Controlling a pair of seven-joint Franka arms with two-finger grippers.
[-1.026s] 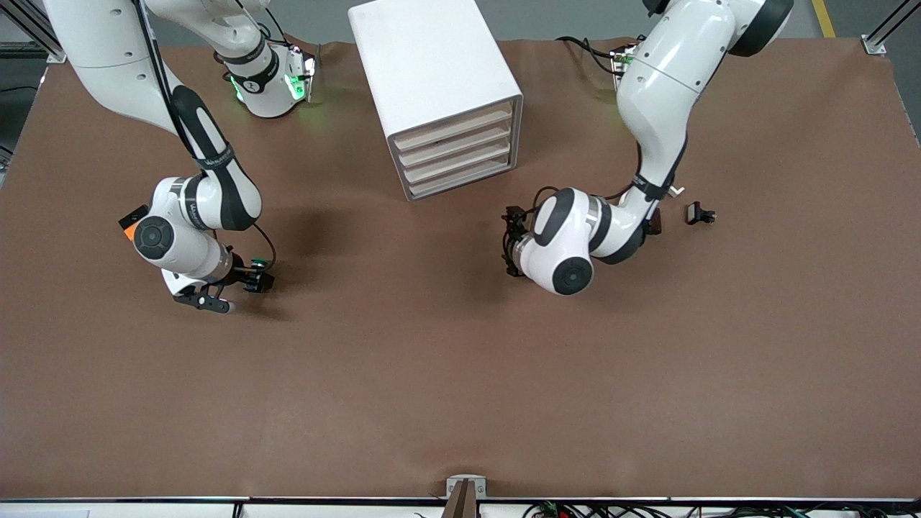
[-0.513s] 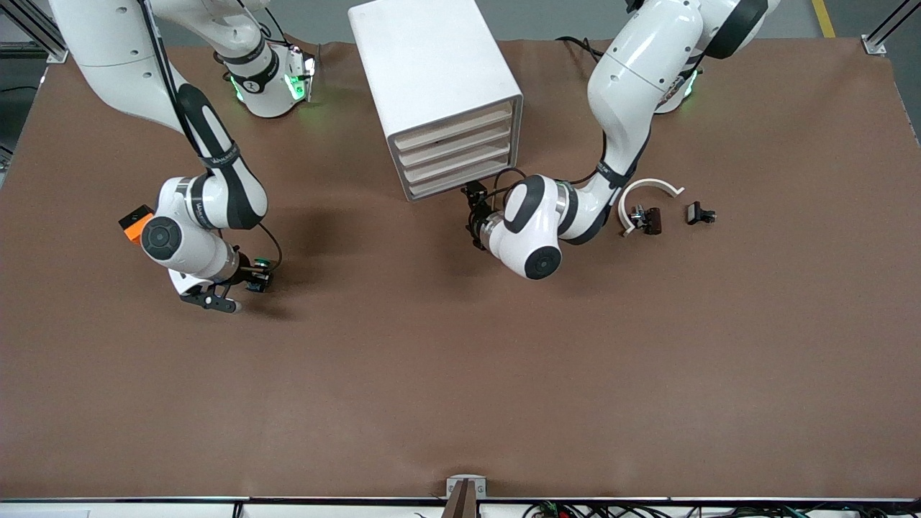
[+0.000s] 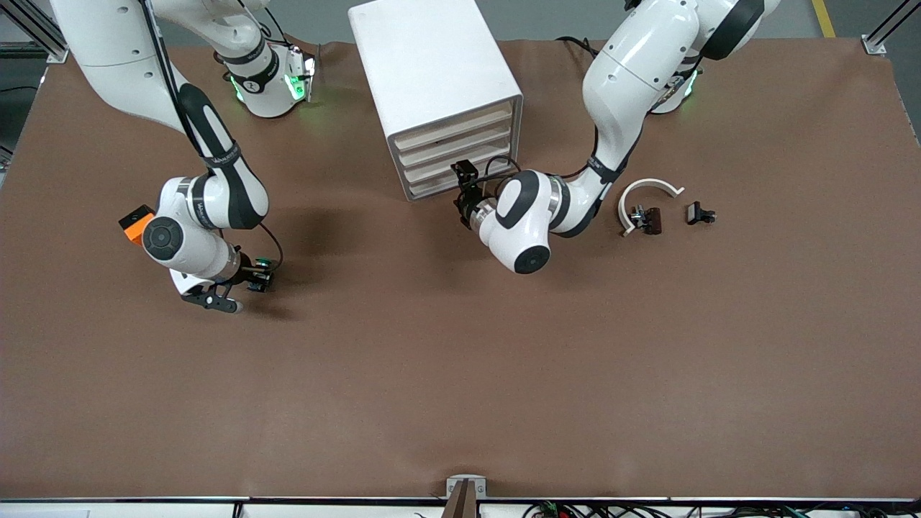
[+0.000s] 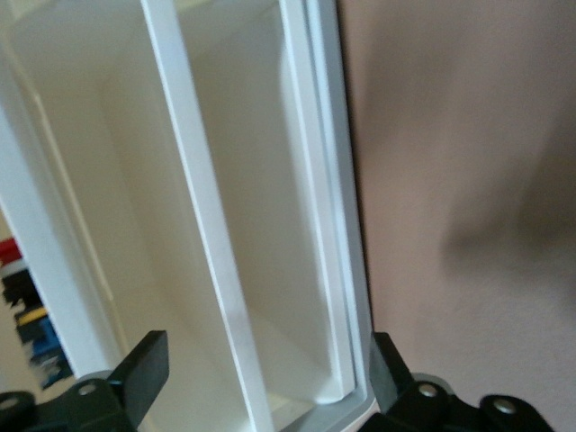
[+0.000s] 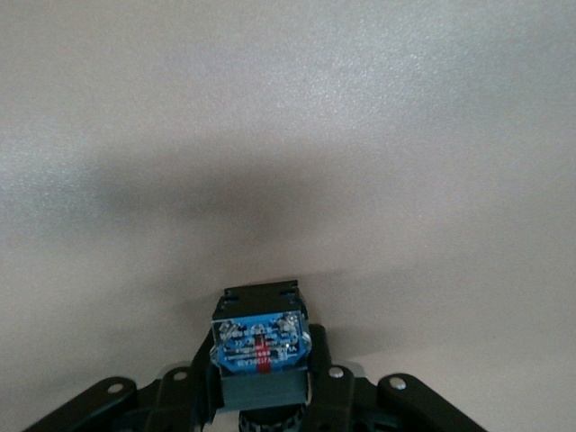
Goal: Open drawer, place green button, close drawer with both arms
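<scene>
While the left gripper (image 3: 464, 188) sits at the cabinet (image 3: 439, 86) front, we see its jaws released, straddling the bottom drawer (image 3: 460, 181) edge. Right gripper (image 3: 248, 277) jaws grasp the button (image 5: 261, 346) between them, above the worktop (image 3: 460, 360).

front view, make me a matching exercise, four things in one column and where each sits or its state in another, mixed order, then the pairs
Things:
1. left gripper
2. button
3. orange block
4. white curved piece

States or places:
A. on the table beside the right arm's wrist
B. held in the right gripper
C. open, at the front of the cabinet
D. on the table beside two small dark clips

Pairs: 1-C, 2-B, 3-A, 4-D
</scene>
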